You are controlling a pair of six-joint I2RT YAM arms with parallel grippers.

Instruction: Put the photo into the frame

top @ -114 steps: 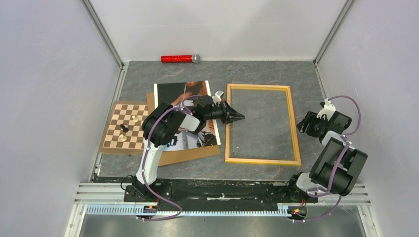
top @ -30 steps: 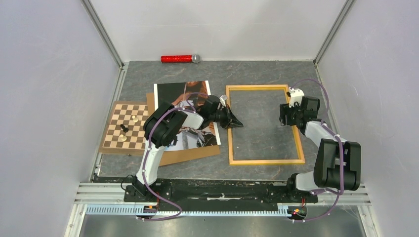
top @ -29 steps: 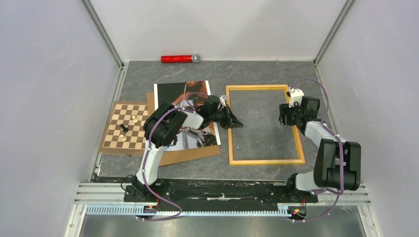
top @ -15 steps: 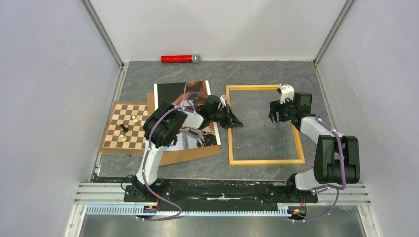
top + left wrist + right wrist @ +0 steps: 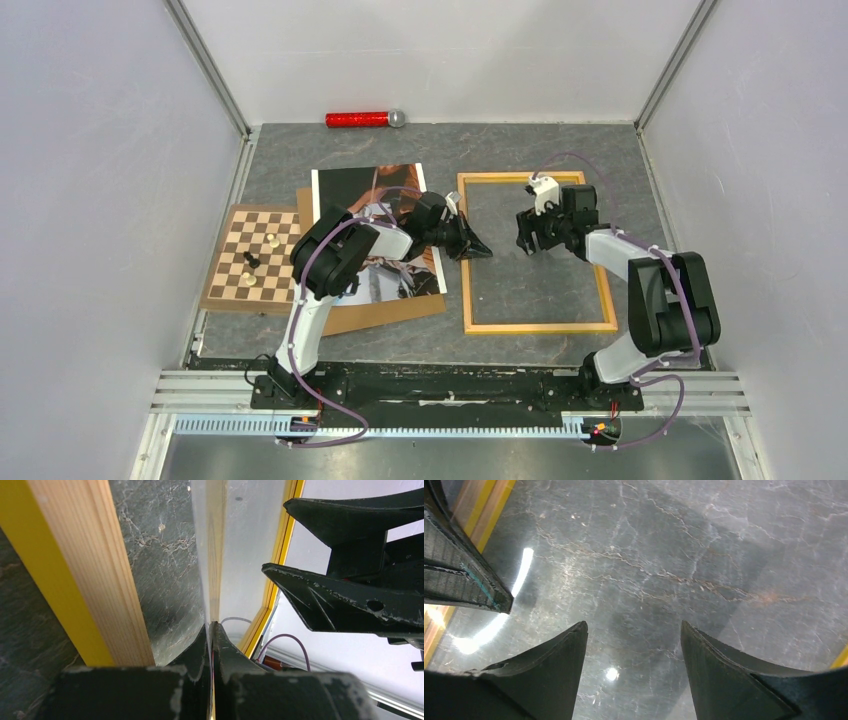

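**Glazing sheet being lowered before the photo goes in**

The left gripper point(image 5: 478, 249) is clenched on the edge of the clear transparent sheet point(image 5: 239, 555) inside the yellow-orange wooden rectangular frame point(image 5: 540, 327), apparently to lay it down. The right gripper point(image 5: 528, 233) hovers spread over the frame's middle, probably to help. The dark, white-bordered paper photo point(image 5: 362, 190) lies untouched at centre-left.

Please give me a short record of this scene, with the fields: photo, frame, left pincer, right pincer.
photo: outside the frame, lying to its left
frame: lying flat, nothing printed inside it
left pincer: shut on the edge of the clear sheet, by the frame's left rail
right pincer: open, above the frame's inside, holding nothing
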